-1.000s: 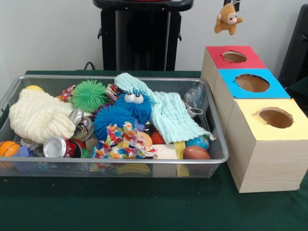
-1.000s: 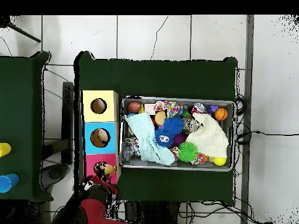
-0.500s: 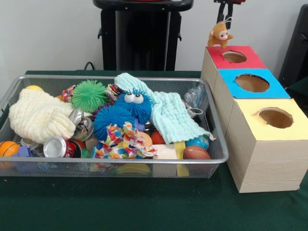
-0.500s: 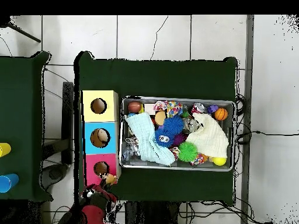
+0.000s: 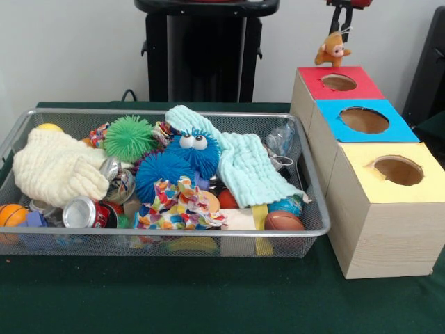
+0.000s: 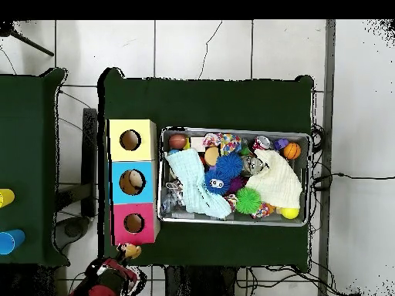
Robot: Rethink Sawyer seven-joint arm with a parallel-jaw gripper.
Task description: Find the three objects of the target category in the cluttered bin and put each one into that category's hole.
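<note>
My gripper (image 5: 342, 15) hangs at the top edge of the front view, shut on the string of the brown monkey (image 5: 332, 50). The monkey dangles just behind and above the red-surround hole (image 5: 338, 82). In the overhead view the monkey (image 6: 127, 250) and gripper (image 6: 116, 260) are off the box, on the robot's side of the red hole (image 6: 133, 223). The silver wire-mesh bin (image 5: 167, 234) holds mixed clutter; it also shows in the overhead view (image 6: 231, 129). No tiger or duck shows.
Blue-surround (image 5: 364, 120) and yellow-surround (image 5: 398, 170) holes stand in line with the red one. In the bin: a fuzzy blue googly-eyed ball (image 5: 193, 149), a green spiky ball (image 5: 128, 138), a mint cloth (image 5: 247, 163), a cream cloth (image 5: 55, 167), cans and small balls.
The monkey has come down from high over the red box, swung left, then right. In the overhead view it has moved off the red hole toward the robot's base.
</note>
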